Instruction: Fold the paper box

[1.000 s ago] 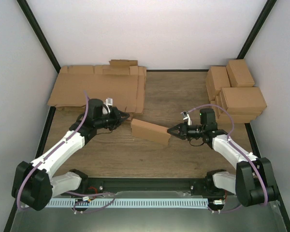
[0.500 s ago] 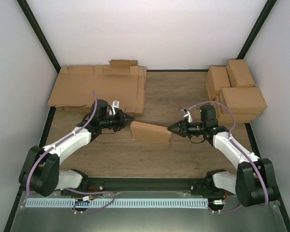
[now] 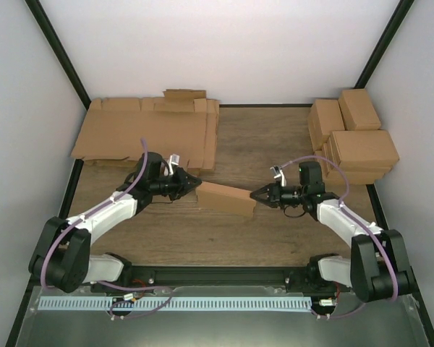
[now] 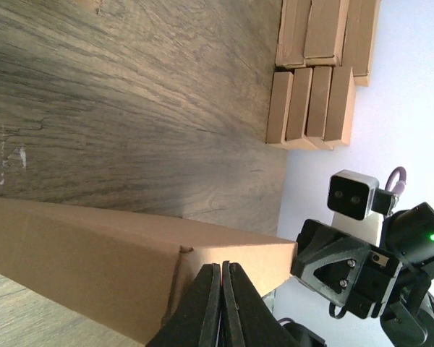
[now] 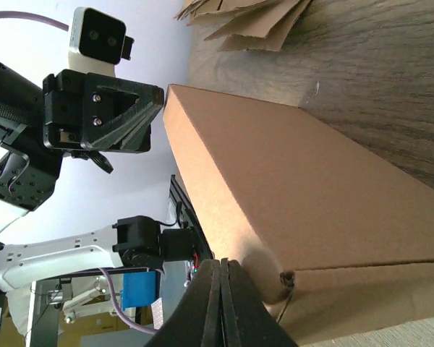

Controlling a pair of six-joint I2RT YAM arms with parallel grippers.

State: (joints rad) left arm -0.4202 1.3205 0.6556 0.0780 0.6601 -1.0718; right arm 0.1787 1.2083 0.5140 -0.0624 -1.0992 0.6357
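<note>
Paper box (image 3: 226,198): folded shut.
Left gripper (image 3: 197,183): fingers together, tips touching its left end.
Right gripper (image 3: 254,195): fingers together, touching right end.

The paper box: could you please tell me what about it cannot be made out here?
- Underside of the paper box: faces away from every camera.
- One end: cut off by the frame edge, left wrist view.
- Contact with the left gripper: too small to tell, top view.
</note>
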